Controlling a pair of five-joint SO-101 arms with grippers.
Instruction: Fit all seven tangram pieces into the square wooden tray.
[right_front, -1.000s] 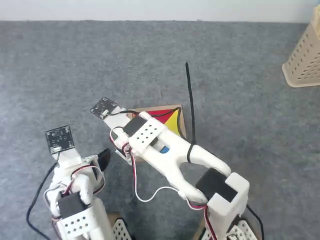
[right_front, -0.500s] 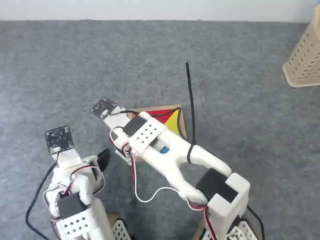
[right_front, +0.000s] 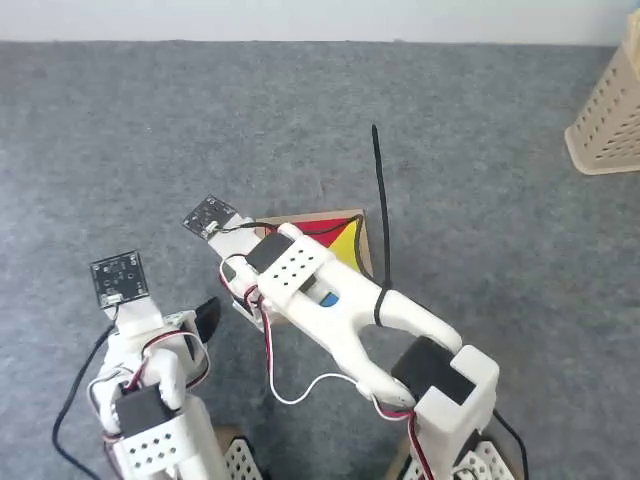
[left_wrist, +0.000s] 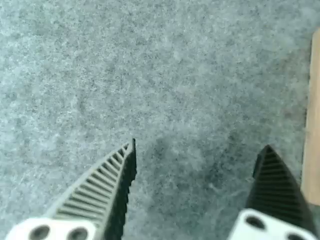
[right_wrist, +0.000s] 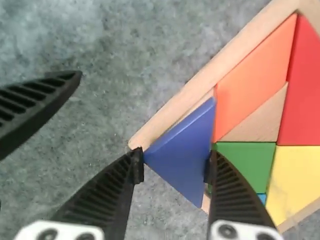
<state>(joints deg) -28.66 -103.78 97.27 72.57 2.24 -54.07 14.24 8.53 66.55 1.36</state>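
The square wooden tray (right_wrist: 200, 85) holds orange (right_wrist: 250, 75), red (right_wrist: 305, 85), green (right_wrist: 245, 155) and yellow (right_wrist: 295, 175) pieces, with a bare wooden triangle of floor between them. A blue triangle (right_wrist: 185, 145) lies tilted over the tray's corner rim. My right gripper (right_wrist: 172, 162) is shut on it, one finger on each side. In the high view the right arm covers most of the tray (right_front: 365, 240); the yellow piece (right_front: 345, 245) shows beside it. My left gripper (left_wrist: 199, 147) stands open over bare carpet, just left of the tray (left_wrist: 312, 125), holding nothing.
Grey carpet covers the table. A black cable (right_front: 380, 200) rises from the right arm over the tray's right side. A beige perforated basket (right_front: 610, 110) stands at the far right. The left gripper's dark finger (right_wrist: 35, 110) lies close beside the tray corner.
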